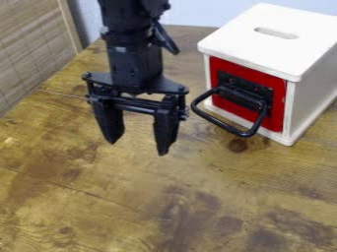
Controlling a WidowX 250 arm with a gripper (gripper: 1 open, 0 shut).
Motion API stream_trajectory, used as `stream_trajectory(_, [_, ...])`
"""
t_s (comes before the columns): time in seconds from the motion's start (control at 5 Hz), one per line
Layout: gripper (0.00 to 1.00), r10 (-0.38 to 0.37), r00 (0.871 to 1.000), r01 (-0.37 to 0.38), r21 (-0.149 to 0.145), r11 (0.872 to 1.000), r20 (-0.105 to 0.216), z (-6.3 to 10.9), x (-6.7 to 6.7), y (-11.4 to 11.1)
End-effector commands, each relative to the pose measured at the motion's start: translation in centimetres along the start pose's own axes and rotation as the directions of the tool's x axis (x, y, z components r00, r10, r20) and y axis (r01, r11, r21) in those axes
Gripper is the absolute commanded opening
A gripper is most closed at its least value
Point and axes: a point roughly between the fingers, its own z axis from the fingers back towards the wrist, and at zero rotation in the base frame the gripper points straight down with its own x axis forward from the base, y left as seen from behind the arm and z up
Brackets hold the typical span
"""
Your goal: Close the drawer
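Drawer (243, 95) first, since that is what all this is about: it sits in the white cabinet (279, 49) on the right side of the table (118, 205), its front facing out over the wood. From where I stand, the front is bright red, with a black panel (242, 87) set in the middle of it. A big black loop handle (227, 130) sticks out from that panel and dips toward the tabletop, rounded at its outer end. The red front lies framed by the white edges of the cabinet, and I can't tell from here how far in or out the drawer sits. The cabinet top is flat and white, with a rounded slot (275, 32) cut through it.

The robot's hand (137, 143) hangs over the table to the left of the cabinet as I look at it, pointing down. Its two dark fingers (166, 131) are spread, with wood showing between them and nothing pinched there. The finger nearer the cabinet is close to the loop's outer end, and I see a narrow strip of table between the two. How high the hand is above the wood, I couldn't say.

In front of the hand and the cabinet, bare planks run to the near edge of my view. Over on the far left, a woven-looking mat or panel (33, 44) borders the table, and a pale wall (198, 12) rises behind.
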Motion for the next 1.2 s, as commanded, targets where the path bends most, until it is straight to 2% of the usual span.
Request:
stream_trajectory(0.0, [1.0, -0.059, 0.997, 0.058, 0.007, 0.998, 0.059, 0.9, 0.4, 0.6])
stream_trajectory(0.2, [1.0, -0.099, 0.994, 0.098, 0.016, 0.995, 0.04, 0.0, 0.5, 1.3])
stream_trajectory(0.4, [1.0, -0.047, 0.999, 0.046, 0.02, 0.999, 0.026, -0.1, 0.9, 1.8])
stream_trajectory(0.6, [1.0, -0.001, 1.0, 0.0, 0.029, 1.0, 0.031, 0.3, 1.4, 2.4])
stream_trajectory(0.8, [1.0, 0.0, 0.999, -0.002, 0.037, 0.999, 0.045, 1.9, 1.8, 2.5])
stream_trajectory(1.0, [1.0, -0.034, 0.998, 0.03, 0.062, 0.998, 0.057, 2.1, 2.1, 1.5])
